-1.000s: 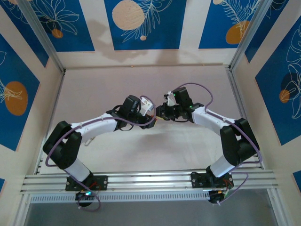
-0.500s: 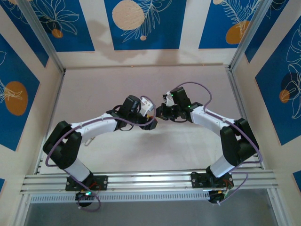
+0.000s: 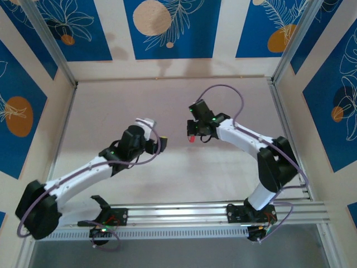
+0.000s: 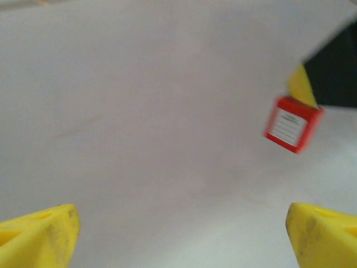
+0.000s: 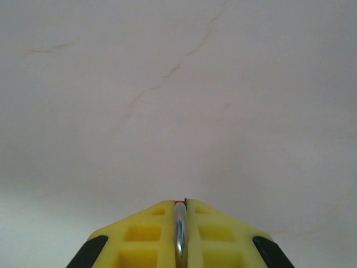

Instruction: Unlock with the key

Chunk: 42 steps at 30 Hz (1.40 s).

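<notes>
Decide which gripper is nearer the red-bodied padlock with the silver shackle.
Right. The right gripper is shut on the silver shackle of the red-bodied padlock; the left gripper stands open, apart from it, to its left in the top view.

Padlock [image 4: 307, 129] label [image 4: 285, 125]: txt illegible

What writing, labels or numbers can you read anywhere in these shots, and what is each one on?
White label on the red padlock: a few printed lines, too blurred to read.
Blue wall panels: leaf and circle drawings, no words.
No other text, brand, number or sign can be read.
</notes>
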### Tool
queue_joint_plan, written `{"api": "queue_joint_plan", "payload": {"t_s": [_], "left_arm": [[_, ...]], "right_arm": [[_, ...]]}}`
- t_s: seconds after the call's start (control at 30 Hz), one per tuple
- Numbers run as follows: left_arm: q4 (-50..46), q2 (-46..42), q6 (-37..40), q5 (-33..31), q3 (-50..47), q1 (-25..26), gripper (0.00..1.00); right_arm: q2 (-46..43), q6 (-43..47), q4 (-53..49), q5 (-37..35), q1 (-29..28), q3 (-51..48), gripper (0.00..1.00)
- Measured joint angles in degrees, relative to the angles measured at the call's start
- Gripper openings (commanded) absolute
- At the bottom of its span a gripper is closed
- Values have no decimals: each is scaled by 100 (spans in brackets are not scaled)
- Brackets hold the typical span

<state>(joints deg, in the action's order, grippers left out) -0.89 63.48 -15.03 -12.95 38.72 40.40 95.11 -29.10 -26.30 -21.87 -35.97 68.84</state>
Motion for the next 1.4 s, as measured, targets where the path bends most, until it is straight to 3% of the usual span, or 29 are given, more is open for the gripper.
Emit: {"api": "queue_joint_plan", "payload": {"t_s": [0.2, 0.47, 0.67, 0.7, 0.83, 1.0, 1.2, 1.3, 1.4], "left_arm": [[-168, -1307, -466, -1475, -560, -57, 95], [-304, -2507, -570, -2140, -953, -92, 94], [-297, -2621, -568, -2210, -1113, -92, 95], [-299, -2621, -568, -2208, -1137, -94, 95], [-295, -2614, -568, -2208, -1145, -101, 95], [-299, -2577, -566, -2179, -1132, -103, 95], [-166, -2435, -610, -2004, -883, -109, 94], [-173, -2052, -608, -1849, -750, -125, 93], [-210, -1432, -612, -1589, -625, -129, 91]], "right_arm": [[1239, 365, -485, -2118, -850, 546, 0], [2382, 400, -1108, -3993, -1829, 1456, 2], [3027, 260, -1534, -4522, -2249, 1943, 34], [3156, 201, -1615, -4524, -2315, 2020, 45], [3359, 24, -1993, -4710, -2468, 2232, 72], [3150, 260, -2076, -4186, -2385, 2277, 82], [2337, 525, -1670, -2061, -2288, 1788, 82], [1475, 518, -1526, -1231, -1978, 1381, 81], [520, 459, -1410, -678, -1209, 1091, 73]]}}
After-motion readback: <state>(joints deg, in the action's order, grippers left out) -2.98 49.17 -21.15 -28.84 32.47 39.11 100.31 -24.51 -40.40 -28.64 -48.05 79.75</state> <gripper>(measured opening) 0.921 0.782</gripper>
